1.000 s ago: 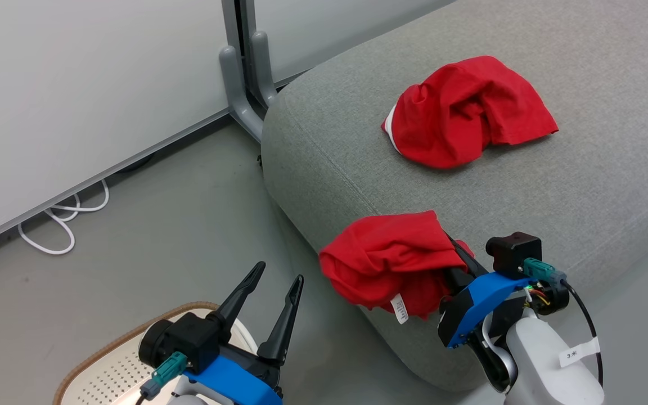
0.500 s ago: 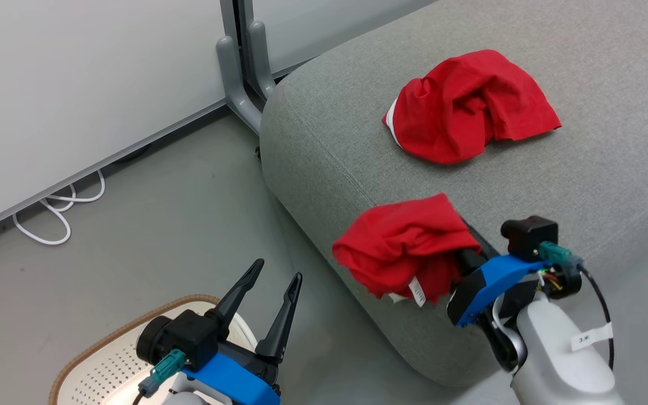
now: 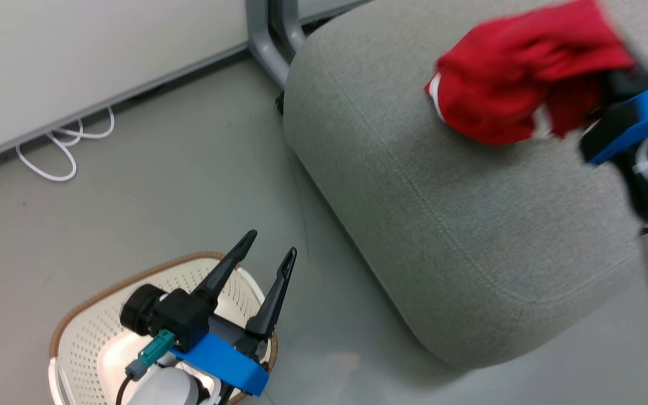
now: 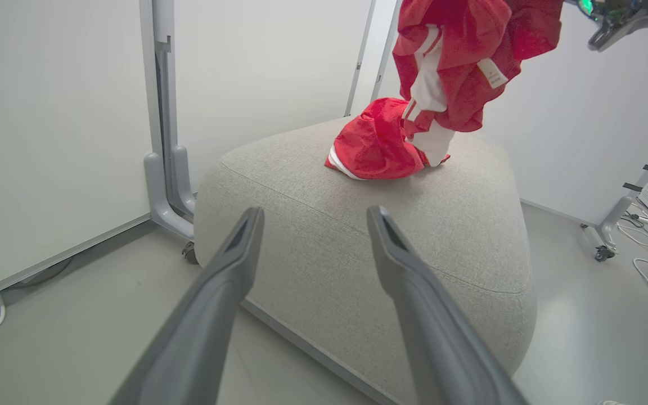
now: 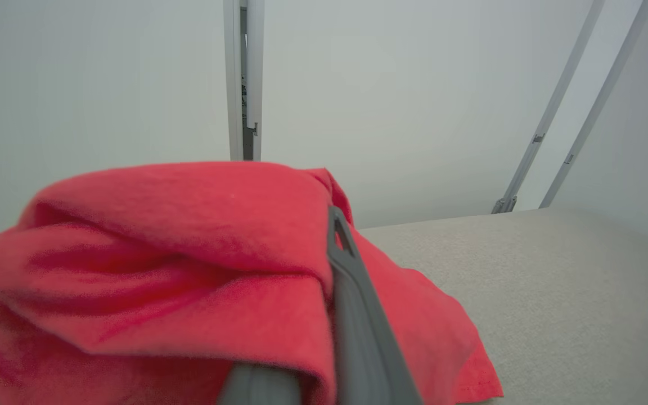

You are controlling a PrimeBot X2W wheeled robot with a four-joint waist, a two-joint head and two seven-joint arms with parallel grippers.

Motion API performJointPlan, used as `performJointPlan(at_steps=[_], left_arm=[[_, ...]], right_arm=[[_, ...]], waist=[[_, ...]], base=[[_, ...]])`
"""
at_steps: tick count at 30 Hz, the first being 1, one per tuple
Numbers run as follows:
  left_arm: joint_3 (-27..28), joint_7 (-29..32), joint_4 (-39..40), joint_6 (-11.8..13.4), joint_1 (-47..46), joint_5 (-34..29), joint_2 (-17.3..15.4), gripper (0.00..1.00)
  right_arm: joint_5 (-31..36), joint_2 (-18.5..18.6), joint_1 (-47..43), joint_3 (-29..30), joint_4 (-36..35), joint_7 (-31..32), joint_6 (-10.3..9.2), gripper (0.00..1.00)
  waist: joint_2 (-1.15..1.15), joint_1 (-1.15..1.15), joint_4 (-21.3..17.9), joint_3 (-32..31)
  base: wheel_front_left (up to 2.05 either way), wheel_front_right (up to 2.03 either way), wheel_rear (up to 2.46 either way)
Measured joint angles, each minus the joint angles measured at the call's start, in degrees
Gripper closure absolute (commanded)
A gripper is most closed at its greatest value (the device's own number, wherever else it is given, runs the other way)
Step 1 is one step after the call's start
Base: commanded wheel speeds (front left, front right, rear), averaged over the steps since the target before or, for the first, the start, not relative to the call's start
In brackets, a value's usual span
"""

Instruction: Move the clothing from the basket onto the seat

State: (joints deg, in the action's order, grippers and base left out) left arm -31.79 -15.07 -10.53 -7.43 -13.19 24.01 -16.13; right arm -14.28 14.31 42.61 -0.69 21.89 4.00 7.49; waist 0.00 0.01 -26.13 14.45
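Since the basket sits farthest left, I start there and read across;

Basket (image 3: pixel 85 332): on the floor (image 3: pixel 161 185) at the lower left of the head view, beside the seat's near corner; no red shows in the part of it I can see; my left arm covers the rest, so I cannot call it empty.
Left gripper (image 3: pixel 272 242): above the basket, fingers spread wide with nothing between them; idle, as I judge it.
Seat (image 3: pixel 442 242): right of the basket; its near half is bare grey cloth.
Laid garment (image 4: pixel 374 149): bunched on the seat top toward the far side, plain in the left wrist view; I count that one as delivered.
Held garment (image 4: pixel 459 62): hanging in the air above the seat, over and just beside the laid one; its white lower end drops close to the laid garment, and I cannot tell whether they touch; the head view blurs the two reds together.
Right gripper (image 5: pixel 332 242): over the seat at the right; clamped on the held garment, with cloth draped across one finger and hiding the other.
Progress: one piece down, one aloft over its place; what is left, in my judgement, is to lower it, let go, then check the basket's hidden part for more.
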Motion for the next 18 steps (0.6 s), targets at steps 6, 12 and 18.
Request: performJointPlan(at_steps=[6,12,18], left_arm=[[-0.16,0.00,2.77,0.00,-3.42,-0.81,-2.37,0.00],[-0.69,0.03,6.54,0.00,-5.72,-1.52,-4.23,0.00],[-0.59,1.03,11.69,0.57,-6.22,-3.39,-6.54,0.00]], right_arm=[[-0.96,6.50,6.33,8.62,-2.82,1.88,0.00,1.00],[-1.26,9.34,12.26,19.39,1.02,-1.77,0.00,1.00],[-0.22,9.85,13.94,25.27,8.50,-5.46,0.00,1.00]], waist=[[0.00,0.00,2.02,5.90],[0.00,0.01,4.09,12.47],[0.00,0.00,6.09,18.38]], base=[[0.00,0.00,0.00],[0.00,0.00,0.00],[0.00,0.00,0.00]])
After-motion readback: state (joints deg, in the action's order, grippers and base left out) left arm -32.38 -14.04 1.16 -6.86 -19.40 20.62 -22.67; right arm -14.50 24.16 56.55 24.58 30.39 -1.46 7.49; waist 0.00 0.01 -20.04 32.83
